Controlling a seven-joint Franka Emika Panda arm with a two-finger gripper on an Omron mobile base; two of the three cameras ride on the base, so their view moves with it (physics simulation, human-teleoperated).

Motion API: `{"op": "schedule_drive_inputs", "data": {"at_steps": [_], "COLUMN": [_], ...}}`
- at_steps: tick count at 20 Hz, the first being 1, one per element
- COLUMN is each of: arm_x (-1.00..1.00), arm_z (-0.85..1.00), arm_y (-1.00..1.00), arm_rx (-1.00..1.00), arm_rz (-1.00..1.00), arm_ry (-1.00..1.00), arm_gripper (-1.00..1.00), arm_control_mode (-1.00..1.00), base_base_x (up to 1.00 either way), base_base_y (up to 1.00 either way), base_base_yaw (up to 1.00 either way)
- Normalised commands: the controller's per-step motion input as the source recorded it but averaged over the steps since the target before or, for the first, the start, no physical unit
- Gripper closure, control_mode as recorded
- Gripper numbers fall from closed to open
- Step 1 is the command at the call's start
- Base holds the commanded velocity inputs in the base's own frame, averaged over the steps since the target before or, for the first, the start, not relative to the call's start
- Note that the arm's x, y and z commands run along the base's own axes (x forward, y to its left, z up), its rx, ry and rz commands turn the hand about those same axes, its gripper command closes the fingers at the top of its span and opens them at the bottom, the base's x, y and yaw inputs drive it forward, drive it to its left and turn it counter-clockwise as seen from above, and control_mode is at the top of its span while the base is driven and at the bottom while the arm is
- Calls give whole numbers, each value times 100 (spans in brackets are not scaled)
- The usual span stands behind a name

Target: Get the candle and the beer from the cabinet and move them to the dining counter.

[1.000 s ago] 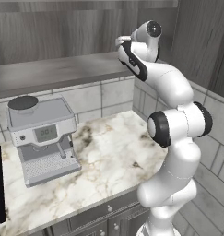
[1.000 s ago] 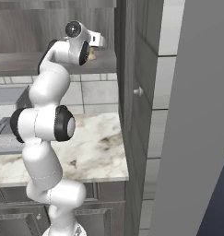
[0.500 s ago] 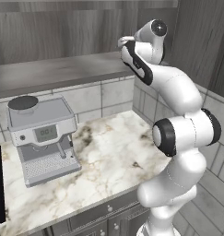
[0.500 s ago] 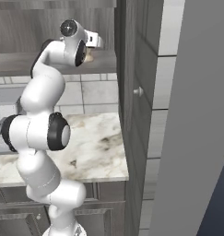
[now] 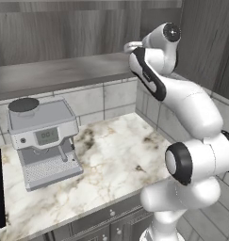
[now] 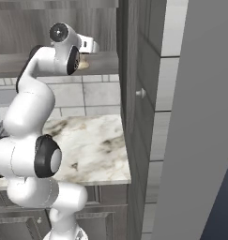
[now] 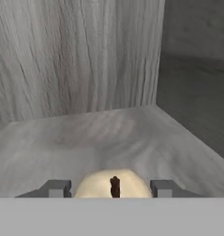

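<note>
Candle (image 7: 114,185): cream-beige, rounded top with a short dark wick; held up off the cabinet shelf between the two claw fingertips. In the right base view a small beige patch (image 6: 83,64) shows just beside the robot's wrist.
Claw (image 7: 111,188): reaches into the cabinet; one dark fingertip (image 7: 56,188) to the left of the candle, the other to its right, both close against its sides. Jaws part-way apart, holding the candle.
Cabinet (image 7: 85,60): grey-brown wood grain; back wall, side wall and shelf floor visible in the hand view. Open door (image 6: 136,93) with a small round knob stands edge-on in the right base view.
Arm (image 5: 182,103): white with dark joints, raised from the base up to shelf height.
Desk (image 5: 111,160): white marble veined grey-brown, below the cabinet.
Coffee machine (image 5: 40,141): grey, stands on the desk at its left end, well apart from the arm.
Wall tiles (image 5: 106,96): pale grey, between desk and cabinet.
</note>
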Motion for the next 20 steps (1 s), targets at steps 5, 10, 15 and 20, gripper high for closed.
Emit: {"op": "schedule_drive_inputs", "data": {"at_steps": [5,10,15,20], "arm_x": [-90,-84,-92,-85], "arm_z": [0,0,-2,-10], "arm_y": [13,38,17,0], "arm_rx": [0,0,0,0], "arm_rz": [0,0,0,1], "arm_ry": [1,10,10,12], "arm_gripper": [100,100,100,100], "arm_control_mode": [-100,-100,-100,-100], "base_base_x": [0,0,0,0], "base_base_y": [0,0,0,0], "base_base_yaw": [0,0,0,0]}}
